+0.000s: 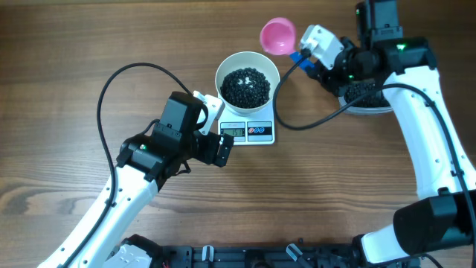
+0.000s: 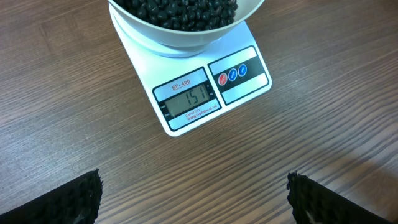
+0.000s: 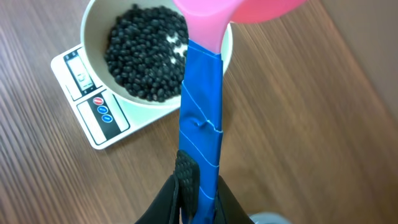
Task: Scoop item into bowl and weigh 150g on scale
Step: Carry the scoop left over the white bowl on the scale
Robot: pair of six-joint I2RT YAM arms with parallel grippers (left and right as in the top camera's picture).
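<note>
Item, table [image 1: 67, 45], wood-grain, read from near edge to far. Left gripper [image 1: 216, 129]: jaws spread wide, holding nothing, poised over bare table just near-left of the scale [image 1: 253, 132]. Scale: white, at mid-table, display side toward the near edge, showing 151 in the left wrist view. Bowl [image 1: 224, 68]: white, seated on the scale's far part. Beans [image 1: 246, 86]: a dark heap inside the bowl, none seen on the table. Scoop [image 1: 277, 36]: pink cup, apparently empty, hanging just beyond the bowl's far-right rim; its blue-taped handle [image 3: 200, 124] runs away from the bowl, toward the right edge. Right gripper [image 3: 198, 194]: clamped tight on that handle's end. Bearing: the bowl lies near-left of the scoop, off the handle's line; the right arm alone carries the tool, while the left is nearer the scale. Judged: weight about met, and any trimming would fall to the right arm.
</note>
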